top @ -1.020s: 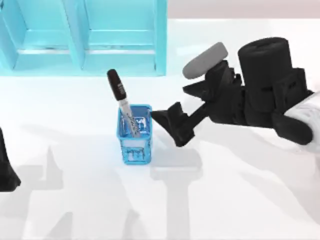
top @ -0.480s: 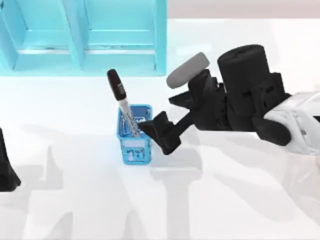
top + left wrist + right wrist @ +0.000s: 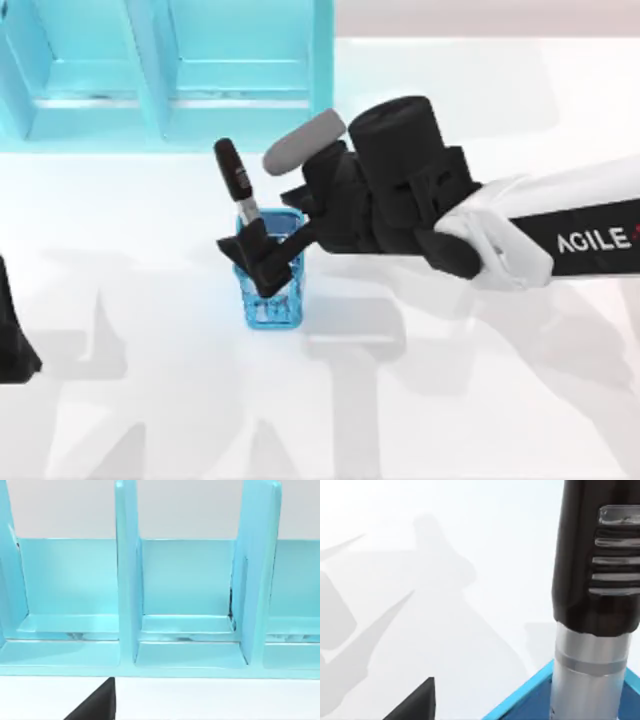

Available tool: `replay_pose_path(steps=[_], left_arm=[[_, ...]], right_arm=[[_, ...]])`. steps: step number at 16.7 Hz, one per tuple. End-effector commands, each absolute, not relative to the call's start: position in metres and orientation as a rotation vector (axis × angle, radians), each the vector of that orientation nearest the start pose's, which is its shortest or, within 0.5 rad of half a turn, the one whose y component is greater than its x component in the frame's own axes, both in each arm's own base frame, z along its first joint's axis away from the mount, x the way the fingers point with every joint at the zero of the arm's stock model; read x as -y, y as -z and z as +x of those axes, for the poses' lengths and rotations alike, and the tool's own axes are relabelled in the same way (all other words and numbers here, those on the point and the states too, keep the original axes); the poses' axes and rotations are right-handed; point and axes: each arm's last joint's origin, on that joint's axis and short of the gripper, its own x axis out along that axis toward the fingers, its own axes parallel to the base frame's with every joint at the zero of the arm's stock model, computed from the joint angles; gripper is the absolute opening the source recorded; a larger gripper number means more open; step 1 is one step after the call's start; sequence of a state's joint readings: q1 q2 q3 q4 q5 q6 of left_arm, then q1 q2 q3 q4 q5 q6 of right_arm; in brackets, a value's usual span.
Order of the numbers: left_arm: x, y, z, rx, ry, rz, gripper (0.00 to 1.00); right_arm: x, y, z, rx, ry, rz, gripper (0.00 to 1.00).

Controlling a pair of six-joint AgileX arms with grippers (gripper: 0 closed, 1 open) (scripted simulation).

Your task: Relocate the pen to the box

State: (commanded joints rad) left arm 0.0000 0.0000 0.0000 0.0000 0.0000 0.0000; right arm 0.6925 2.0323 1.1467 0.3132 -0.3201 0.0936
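Note:
The pen (image 3: pixel 232 168), black-capped with a silver barrel, stands tilted in a blue mesh cup (image 3: pixel 272 305), its cap leaning toward the box (image 3: pixel 160 100). The box is light blue with upright dividers, at the table's back left. My right gripper (image 3: pixel 258 262) is open over the cup's mouth, its fingers straddling the lower barrel just below the cap. The right wrist view shows the pen (image 3: pixel 597 580) very close, the cup's rim (image 3: pixel 520 702) under it, and one fingertip (image 3: pixel 417 702) apart from it. My left gripper (image 3: pixel 12 345) is parked at the table's left edge.
The left wrist view faces the box's dividers (image 3: pixel 127 580) and compartments across a strip of white table, with one dark fingertip (image 3: pixel 97 705) low in the picture. White tabletop (image 3: pixel 450 400) lies in front of and to the right of the cup.
My right arm has swept left from beside the cup until its open fingers are over the cup and around the pen. Pen, cup and left arm have not moved.

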Motion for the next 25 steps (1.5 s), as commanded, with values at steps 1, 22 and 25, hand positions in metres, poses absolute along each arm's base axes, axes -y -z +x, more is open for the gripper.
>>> replay_pose_path(steps=[1,22,25], left_arm=[[0.001,-0.160,0.106,0.000,0.000,0.000,1.00],[0.001,-0.160,0.106,0.000,0.000,0.000,1.00],[0.001,-0.160,0.106,0.000,0.000,0.000,1.00]], right_arm=[[-0.290,-0.125,0.323,-0.631,-0.973,-0.040,1.00],[-0.304,-0.113,0.329,-0.631,-0.973,-0.040,0.00],[-0.304,-0.113,0.329,-0.631,-0.973,-0.040,0.00]])
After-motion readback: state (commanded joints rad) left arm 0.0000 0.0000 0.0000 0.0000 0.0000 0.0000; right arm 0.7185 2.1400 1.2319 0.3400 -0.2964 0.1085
